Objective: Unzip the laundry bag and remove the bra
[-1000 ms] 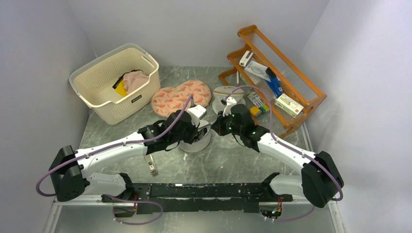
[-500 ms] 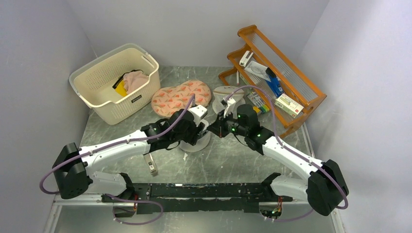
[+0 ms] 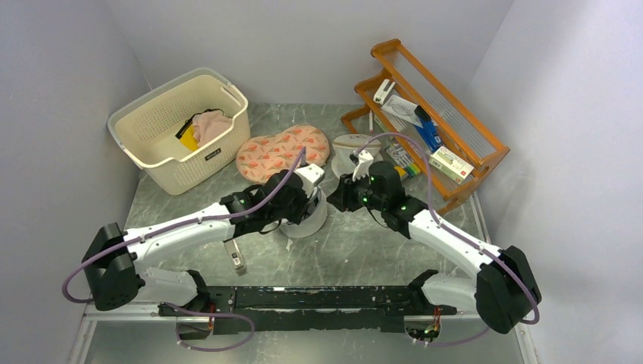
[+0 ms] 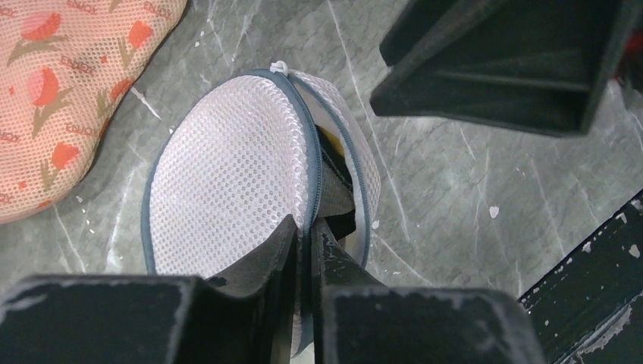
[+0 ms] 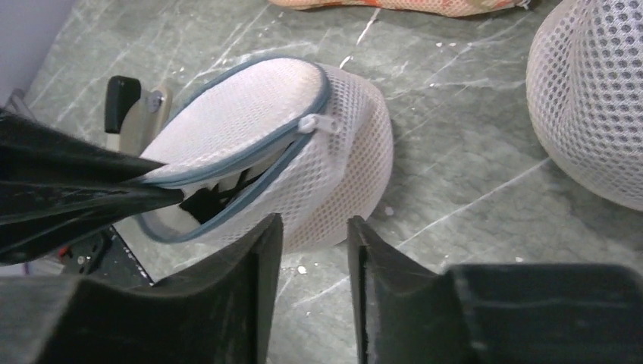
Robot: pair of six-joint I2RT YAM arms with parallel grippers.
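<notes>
The laundry bag [image 4: 227,174] is a round white mesh drum with a grey-blue zip, standing on the table in the middle [image 3: 307,221]. Its zip is partly undone and the lid gapes on one side. Something black with a bit of yellow [image 4: 337,193] shows in the gap [image 5: 208,201]; I cannot tell what it is. My left gripper [image 4: 305,221] is shut on the lid's zip edge and holds it up. The white zip pull [image 5: 317,123] sits on the rim facing my right gripper [image 5: 313,221], which is open and empty, up beside the bag's rim.
A cream laundry basket [image 3: 178,129] stands at the back left. A pink floral mesh pouch [image 3: 282,150] and a second white mesh bag [image 3: 356,148] lie behind the bag. A wooden rack [image 3: 428,114] is at the back right. A small grey object [image 3: 236,256] lies at the near left.
My left gripper has hardly moved, still holding the lid edge. My right gripper swung in toward the bag, then drew back a little.
</notes>
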